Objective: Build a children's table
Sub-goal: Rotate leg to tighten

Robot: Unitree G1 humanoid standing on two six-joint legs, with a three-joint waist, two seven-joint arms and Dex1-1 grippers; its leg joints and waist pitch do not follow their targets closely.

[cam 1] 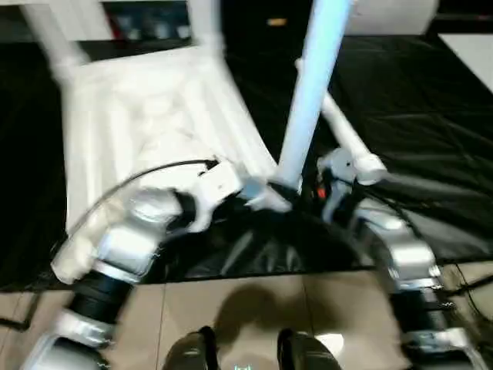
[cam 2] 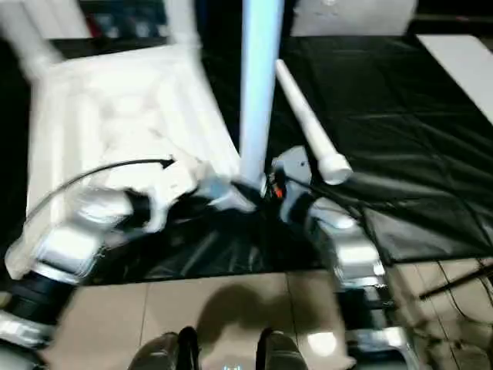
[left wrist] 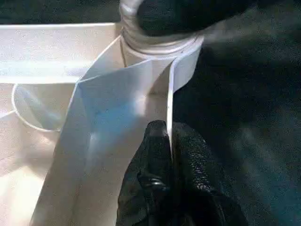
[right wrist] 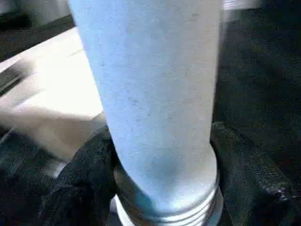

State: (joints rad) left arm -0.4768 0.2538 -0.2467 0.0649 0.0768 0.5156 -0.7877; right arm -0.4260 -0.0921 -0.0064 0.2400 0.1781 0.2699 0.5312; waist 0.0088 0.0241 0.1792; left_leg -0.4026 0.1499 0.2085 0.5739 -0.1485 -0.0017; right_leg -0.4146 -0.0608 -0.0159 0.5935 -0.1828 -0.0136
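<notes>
Table top: the children's table (cam 1: pixel 154 116) lies upside down, upper left of the frame, smooth white plastic on my black-draped surface (cam 1: pixel 431 116).
Left gripper (left wrist: pixel 169 141): black fingers together, pinching a thin rib wall beside a round corner socket (left wrist: pixel 160 42).
Right gripper (right wrist: pixel 160 155): clamped around a tapered tubular leg (cam 1: pixel 312 85); threaded end visible close up.
Loose leg (cam 2: pixel 308 123): lying just right of centre.

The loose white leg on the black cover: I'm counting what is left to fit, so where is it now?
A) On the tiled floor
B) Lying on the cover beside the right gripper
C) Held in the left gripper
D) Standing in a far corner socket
B: the loose leg lies flat on the black cover, just beyond the right gripper, which is around an upright leg.
</notes>
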